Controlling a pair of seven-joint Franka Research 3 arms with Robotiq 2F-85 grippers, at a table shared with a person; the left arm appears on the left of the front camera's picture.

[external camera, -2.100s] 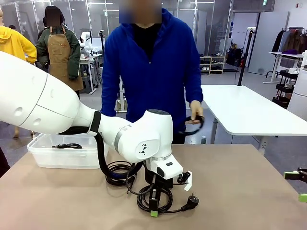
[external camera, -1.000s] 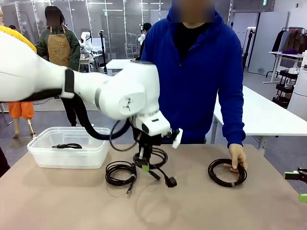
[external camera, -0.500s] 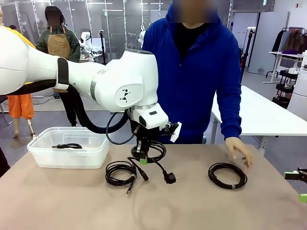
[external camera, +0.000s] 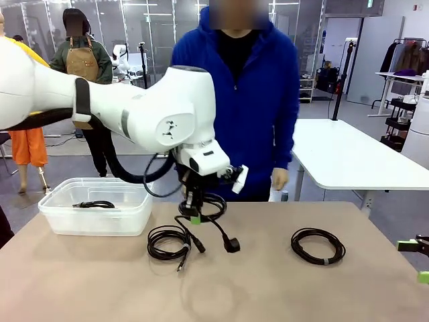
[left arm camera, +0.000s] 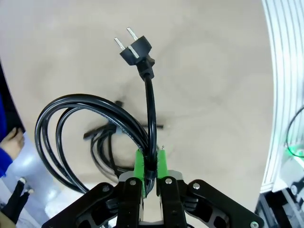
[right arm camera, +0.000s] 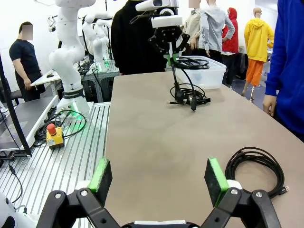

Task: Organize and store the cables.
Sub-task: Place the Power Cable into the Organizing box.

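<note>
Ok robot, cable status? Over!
Left end effector shut on coiled power cord, lifted off table, plug dangling. Right end effector open, idle. Two coils on table, another coil in clear bin. Path to bin looks clear.

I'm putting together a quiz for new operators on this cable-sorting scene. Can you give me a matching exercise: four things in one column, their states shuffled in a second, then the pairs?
Column one:
1. left hand
2. right hand
3. clear bin
4. coil beside the bin

Column two:
A. open, holding nothing
B. lying flat on the table
C. shut on a coiled cable, plug dangling
D. has a thin cable inside

Pairs: 1-C, 2-A, 3-D, 4-B
</note>
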